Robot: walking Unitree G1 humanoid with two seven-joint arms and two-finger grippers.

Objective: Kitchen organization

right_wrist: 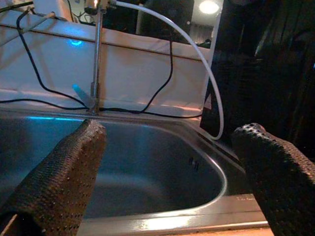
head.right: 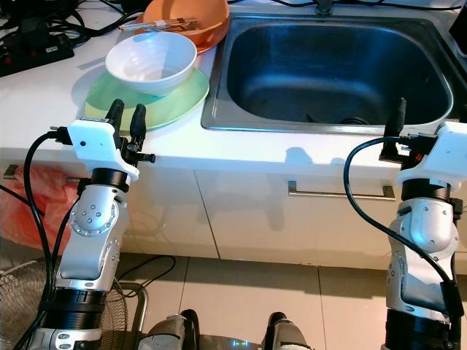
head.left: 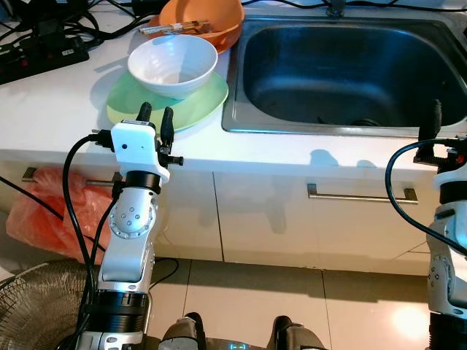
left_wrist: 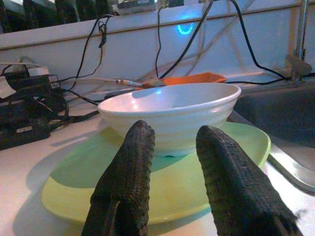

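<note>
I stand facing a white kitchen desk (head.left: pixel 51 109) with a stainless steel sink basin (head.left: pixel 343 73) set into it on my right side. My left gripper (head.left: pixel 156 121) hovers at the front edge of the desk, its two long black fingers released with a small gap between them, grasping nothing. Just beyond the fingertips lies a round pale green plate (head.left: pixel 197 106), and a white ceramic bowl (head.left: pixel 173 65) sits on it, upright and apparently empty. Behind that, a round orange bowl (head.left: pixel 211 18) holds what look like chopsticks (head.left: pixel 171 29) laid across it. My right gripper (right_wrist: pixel 167 167) hovers at the front right corner of the sink, fingers spread wide, holding nothing; past them I see the basin, a thin chrome tap stem (right_wrist: pixel 96 54) and a white hose (right_wrist: pixel 192 54).

I judge the step in hand to be taking the white bowl off the green plate. To do it well, I should lift my left gripper above the plate's rim, open wider, and bring one finger inside the bowl's wall and one outside, then lift straight up so the plate does not drag along. The glazed rim may be slippery, so a firm, level pinch matters.

A black power strip (head.left: pixel 40 55) with cables lies at the far left. I can read no brand, label or writing anywhere.
</note>
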